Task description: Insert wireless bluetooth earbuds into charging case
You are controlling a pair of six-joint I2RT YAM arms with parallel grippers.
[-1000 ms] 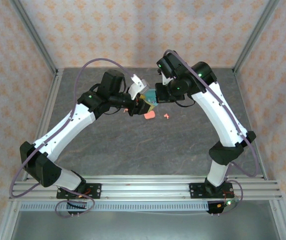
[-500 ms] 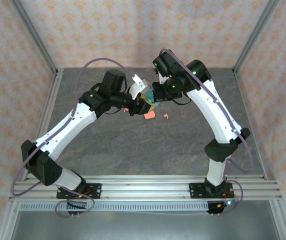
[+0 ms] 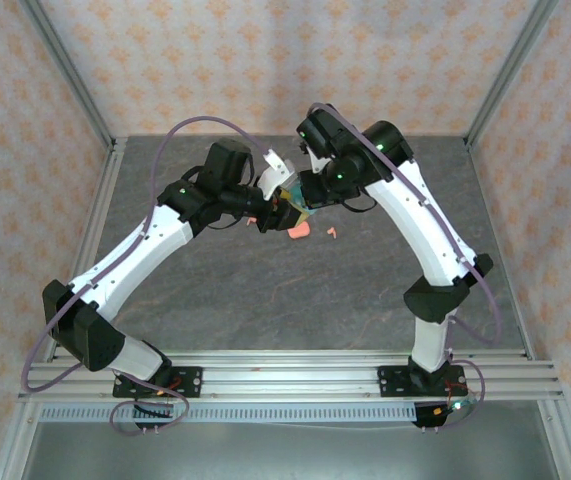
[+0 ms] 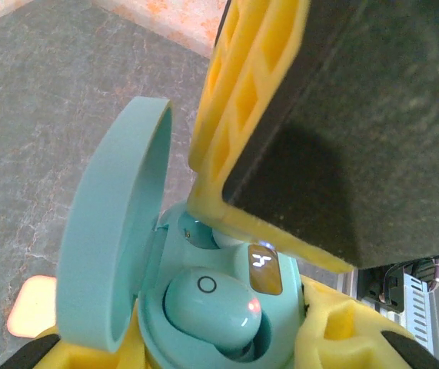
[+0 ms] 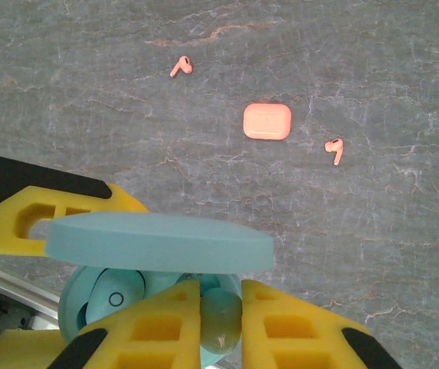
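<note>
Teal earbud [image 5: 221,319] pinched in right gripper [image 5: 221,298] at lower centre, above open teal charging case [image 5: 157,242] clamped by left gripper [image 3: 278,207]

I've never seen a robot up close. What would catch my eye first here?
Two arms meet over the far middle of the table: the left gripper clamps an open teal case with one teal earbud seated inside, and the right gripper pinches a second teal earbud at its opening. Nearby on the table lie a pink case and two loose pink earbuds.
</note>
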